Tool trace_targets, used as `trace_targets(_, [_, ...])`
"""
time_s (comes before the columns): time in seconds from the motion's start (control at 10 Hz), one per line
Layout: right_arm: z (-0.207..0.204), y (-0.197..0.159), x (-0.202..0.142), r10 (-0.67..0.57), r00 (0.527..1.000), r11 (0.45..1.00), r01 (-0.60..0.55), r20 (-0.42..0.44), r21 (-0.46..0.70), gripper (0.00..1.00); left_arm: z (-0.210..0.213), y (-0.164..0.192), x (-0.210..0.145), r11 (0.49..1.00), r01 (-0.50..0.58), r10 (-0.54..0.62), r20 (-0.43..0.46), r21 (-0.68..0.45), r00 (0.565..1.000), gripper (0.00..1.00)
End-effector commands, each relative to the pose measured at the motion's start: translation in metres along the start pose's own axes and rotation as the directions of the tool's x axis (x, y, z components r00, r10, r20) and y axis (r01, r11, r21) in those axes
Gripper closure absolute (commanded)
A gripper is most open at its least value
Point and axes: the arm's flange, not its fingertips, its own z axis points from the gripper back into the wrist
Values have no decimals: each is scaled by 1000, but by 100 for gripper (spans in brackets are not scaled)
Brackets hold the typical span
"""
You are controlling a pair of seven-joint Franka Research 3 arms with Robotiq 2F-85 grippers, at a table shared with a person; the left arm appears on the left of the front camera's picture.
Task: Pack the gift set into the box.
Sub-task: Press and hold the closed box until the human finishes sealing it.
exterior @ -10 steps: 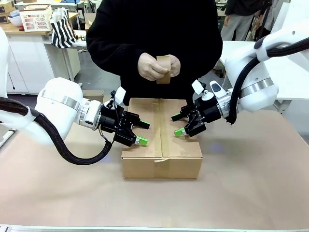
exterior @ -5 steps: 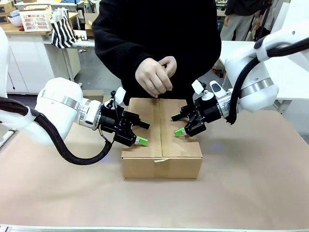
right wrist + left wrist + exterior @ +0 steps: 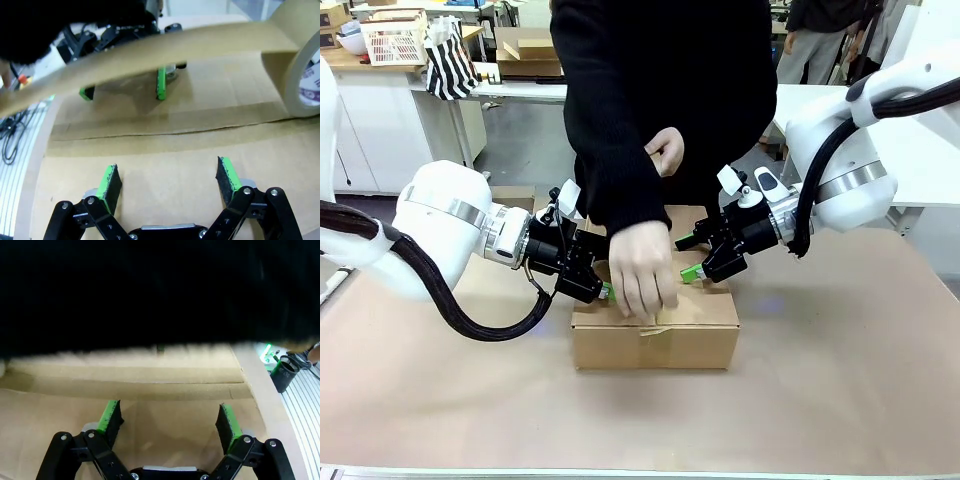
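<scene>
Tape now runs across the box (image 3: 655, 320): a second ago the person stood upright holding a small brown piece at chest height; half a second ago one hand was coming down; now the person's hand (image 3: 642, 272) presses on the near end of the centre seam, between the two robot hands. Right wrist view shows a brown tape strip (image 3: 150, 52) stretched above the lid, running from a tape roll (image 3: 304, 75) at the frame edge. Both robot hands have not moved over this second. Left hand (image 3: 603, 284) rests on the lid left of the seam, fingers spread, gripping nothing; right hand (image 3: 691, 258) likewise on the right flap, spread and empty. Judgement: flaps are being held shut for sealing, so packing looks all but done. Gift set cannot be seen; presumably inside the closed box, under both hands, but unconfirmed. Hidden: person's sleeve (image 3: 150, 290) blacks out the upper part of the left wrist view, covers the left hand's fingertips and the far lid in the front view. Person's other hand partly hidden behind the arm.
</scene>
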Motion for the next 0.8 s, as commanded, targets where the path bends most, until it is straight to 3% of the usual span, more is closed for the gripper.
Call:
trace_targets(0.0, [-1, 1, -3, -9, 1000, 1000, 9, 8, -3, 0, 0, -2, -2, 1000, 8, -8, 4, -4, 1000, 0])
trace_targets(0.7, [-1, 1, -3, -9, 1000, 1000, 9, 8, -3, 0, 0, -2, -2, 1000, 8, -8, 4, -4, 1000, 0])
